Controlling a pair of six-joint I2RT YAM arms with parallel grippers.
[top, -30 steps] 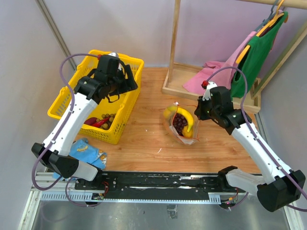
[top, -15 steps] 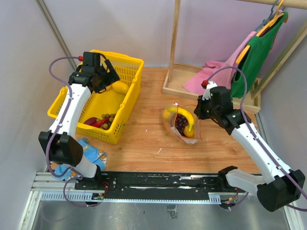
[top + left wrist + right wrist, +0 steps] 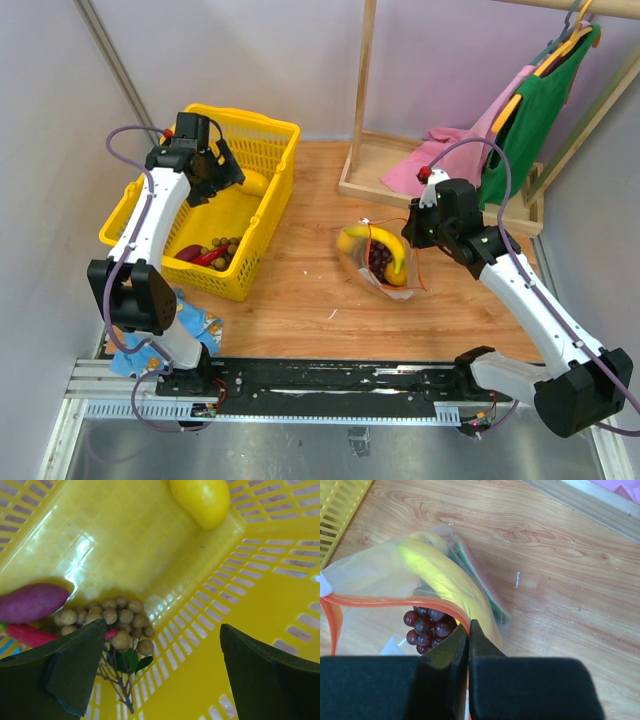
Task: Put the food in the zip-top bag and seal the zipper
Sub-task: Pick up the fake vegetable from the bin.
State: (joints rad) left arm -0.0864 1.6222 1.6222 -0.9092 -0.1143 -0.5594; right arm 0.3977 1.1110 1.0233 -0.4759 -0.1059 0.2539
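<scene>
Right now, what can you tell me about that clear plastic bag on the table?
The bag is clear, crinkly plastic with a red strip along its mouth. It lies on the wooden table with the mouth open, not sealed. Inside are a yellow banana and a cluster of dark red berries. The right claw is shut on the mouth's edge, pinching the strip.

The left arm and right arm have white links, black joints and black bases. A purple cable loops along each. Fingers of the left end effector look dark green.
</scene>
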